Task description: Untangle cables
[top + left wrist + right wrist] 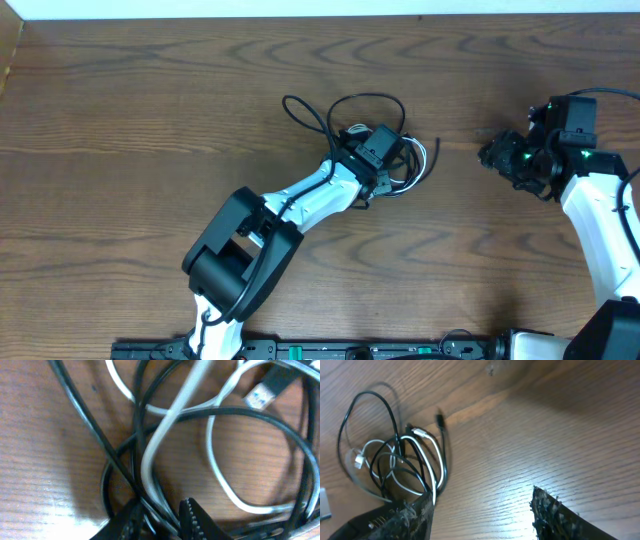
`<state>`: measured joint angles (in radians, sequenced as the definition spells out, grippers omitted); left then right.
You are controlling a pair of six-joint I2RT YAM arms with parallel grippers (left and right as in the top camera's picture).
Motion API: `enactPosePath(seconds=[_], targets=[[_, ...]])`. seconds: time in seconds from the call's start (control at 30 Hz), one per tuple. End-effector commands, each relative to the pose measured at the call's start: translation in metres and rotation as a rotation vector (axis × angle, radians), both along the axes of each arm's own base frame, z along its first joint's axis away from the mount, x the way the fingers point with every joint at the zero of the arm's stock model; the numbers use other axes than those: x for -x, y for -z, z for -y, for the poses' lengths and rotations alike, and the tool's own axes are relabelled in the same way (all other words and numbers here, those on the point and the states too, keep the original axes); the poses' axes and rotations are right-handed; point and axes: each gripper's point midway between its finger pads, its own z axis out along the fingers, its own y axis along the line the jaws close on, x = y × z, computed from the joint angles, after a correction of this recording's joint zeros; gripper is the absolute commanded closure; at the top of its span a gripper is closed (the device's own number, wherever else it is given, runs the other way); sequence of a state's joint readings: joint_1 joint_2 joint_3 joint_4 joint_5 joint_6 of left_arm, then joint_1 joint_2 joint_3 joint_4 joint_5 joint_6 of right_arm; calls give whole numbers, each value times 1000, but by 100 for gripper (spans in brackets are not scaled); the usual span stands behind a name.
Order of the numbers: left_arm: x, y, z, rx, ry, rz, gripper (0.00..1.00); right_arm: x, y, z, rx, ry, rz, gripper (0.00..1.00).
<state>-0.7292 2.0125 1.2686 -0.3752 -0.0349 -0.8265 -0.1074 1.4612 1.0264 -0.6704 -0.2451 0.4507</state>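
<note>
Tangled black and white cables [397, 457], looped, overlapping

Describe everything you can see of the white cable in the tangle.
The white cable is thin, smooth and glossy, plastic-looking, lying in several loose loops on the wooden table. Black cables cross over and under it. One strand passes between the left gripper's fingers; whether they pinch it is unclear. A small white plug end shows at the tangle's edge.

Bare counter [462, 205] lies open between my right gripper [490, 153] and the cables [416, 168]. My left arm [310, 195] covers their near side.
</note>
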Motion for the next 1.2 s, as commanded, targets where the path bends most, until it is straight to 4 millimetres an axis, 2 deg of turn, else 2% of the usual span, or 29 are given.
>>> enactPosePath(seconds=[0.0, 0.03, 0.13, 0.2, 0.33, 0.47, 0.53, 0.6, 0.7, 0.8, 0.97, 1.03, 1.17], targets=[[17, 45, -11, -81, 9, -84, 70, 0, -3, -13, 8, -51, 15, 40], [18, 54, -12, -92, 9, -97, 70, -1, -4, -18, 8, -64, 19, 39], [19, 66, -12, -99, 10, -105, 70, -1, -4, -24, 14, -86, 23, 38], [16, 64, -10, -90, 10, -94, 90, -1, -4, -27, 18, -96, 23, 38], [8, 44, -5, -69, 56, -46, 93, 0, -4, -30, 18, -106, 23, 38], [-8, -17, 5, -30, 188, 92, 93, -1, -5, -31, 23, -125, 31, 38], [-14, -61, 11, 1, 257, 195, 92, -2, -6, -36, 7, -159, 45, 38], [-16, -107, 14, 46, 283, 292, 92, -4, -12, -49, -43, -227, 82, 37], [-10, -163, 15, 130, 306, 389, 92, -8, -26, -71, -139, -337, 156, 37], [1, -208, 17, 197, 364, 468, 92, -8, -41, -92, -230, -448, 229, 37], [12, -248, 6, 236, 364, 544, 93, -9, -64, -113, -341, -543, 323, 36], [14, -263, 2, 240, 371, 586, 93, -7, -65, -122, -350, -564, 324, 36], [11, -277, -9, 253, 343, 620, 93, 0, -65, -143, -365, -616, 314, 36]])
